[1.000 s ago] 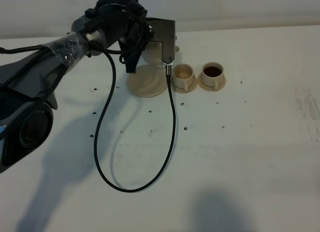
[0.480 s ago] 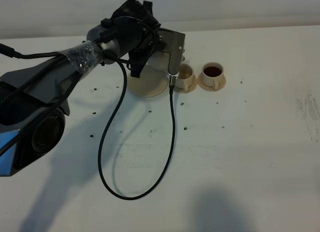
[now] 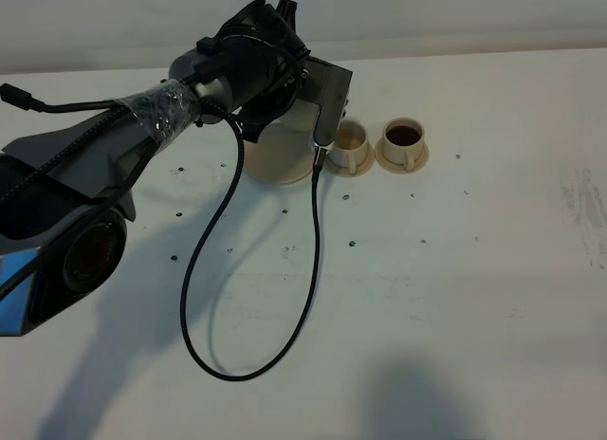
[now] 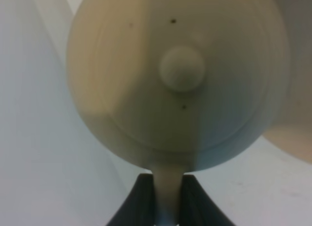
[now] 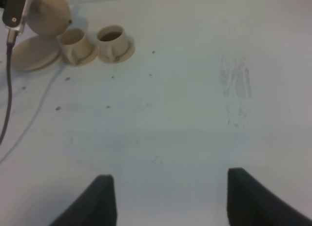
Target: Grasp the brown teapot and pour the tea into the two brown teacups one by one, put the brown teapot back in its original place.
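My left gripper (image 4: 165, 202) is shut on the loop handle of the brown teapot (image 4: 180, 80), whose knobbed lid faces the left wrist camera. In the right wrist view the teapot (image 5: 48, 14) hangs above the wide saucer (image 5: 30, 54), leaning toward the left teacup (image 5: 73, 38). In the high view my left wrist hides most of the teapot over the wide saucer (image 3: 270, 167). The left teacup (image 3: 351, 142) looks pale inside. The right teacup (image 3: 403, 137) holds dark tea. My right gripper (image 5: 173, 201) is open and empty, far from the cups.
A black cable (image 3: 313, 260) hangs from my left wrist and loops over the white table (image 3: 474, 269) in front of the saucers. Small dark specks dot the table. The table's far edge lies just behind the cups.
My left arm has carried the teapot to the right, from above the wide saucer toward the left teacup. The cable loop has swung with it. The cups have not moved.
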`<control>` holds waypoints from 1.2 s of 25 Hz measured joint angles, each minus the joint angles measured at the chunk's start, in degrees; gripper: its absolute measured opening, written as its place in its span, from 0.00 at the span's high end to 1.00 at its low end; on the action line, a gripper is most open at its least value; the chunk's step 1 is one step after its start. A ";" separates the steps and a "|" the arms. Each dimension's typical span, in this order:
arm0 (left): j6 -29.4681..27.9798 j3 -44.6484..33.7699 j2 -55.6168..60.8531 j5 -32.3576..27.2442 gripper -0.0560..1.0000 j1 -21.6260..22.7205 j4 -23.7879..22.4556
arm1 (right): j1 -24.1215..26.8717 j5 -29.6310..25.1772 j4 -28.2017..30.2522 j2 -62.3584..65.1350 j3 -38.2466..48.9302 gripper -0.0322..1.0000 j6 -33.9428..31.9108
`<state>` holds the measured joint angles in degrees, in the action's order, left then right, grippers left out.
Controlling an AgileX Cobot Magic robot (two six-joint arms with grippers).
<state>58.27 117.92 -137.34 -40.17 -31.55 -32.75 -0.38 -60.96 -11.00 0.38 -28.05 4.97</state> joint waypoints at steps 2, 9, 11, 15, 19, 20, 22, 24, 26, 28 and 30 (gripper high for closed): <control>1.47 0.00 0.00 0.00 0.85 0.00 0.00 | 0.00 0.00 0.00 0.00 0.00 0.46 0.00; 5.56 0.00 0.00 0.05 0.85 -0.54 -0.06 | 0.00 0.00 0.00 0.00 0.00 0.46 0.00; 6.30 0.00 0.00 0.35 0.85 -0.57 -0.14 | 0.00 0.00 0.00 0.00 0.00 0.46 0.00; 6.54 0.00 0.00 0.39 0.85 -0.79 -1.84 | 0.00 0.00 0.00 0.00 0.00 0.46 0.00; 6.78 0.00 0.00 0.76 0.85 -1.46 -5.16 | 0.00 0.00 0.00 0.00 0.00 0.46 0.00; 6.82 0.00 0.00 0.96 0.85 -1.64 -5.72 | 0.00 0.00 0.00 0.00 0.00 0.46 0.00; 6.82 0.00 0.00 1.67 0.85 -1.71 -6.37 | 0.00 0.00 0.00 0.00 0.00 0.46 0.00; 7.29 0.00 0.00 2.09 0.85 -1.71 -6.49 | 0.00 0.00 0.00 0.00 0.00 0.46 0.00; 8.27 0.00 0.00 2.09 0.85 -1.71 -6.60 | 0.00 0.00 0.00 0.00 0.00 0.46 0.00; 9.48 0.00 0.00 2.09 0.85 -1.71 -6.66 | 0.00 0.00 0.00 0.00 0.00 0.46 0.00; 10.32 0.00 0.00 2.09 0.85 -1.71 -6.71 | 0.00 0.00 0.00 0.00 0.00 0.46 0.00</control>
<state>68.60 117.92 -137.34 -38.08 -33.26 -39.46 -0.38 -60.96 -11.00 0.38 -28.05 4.97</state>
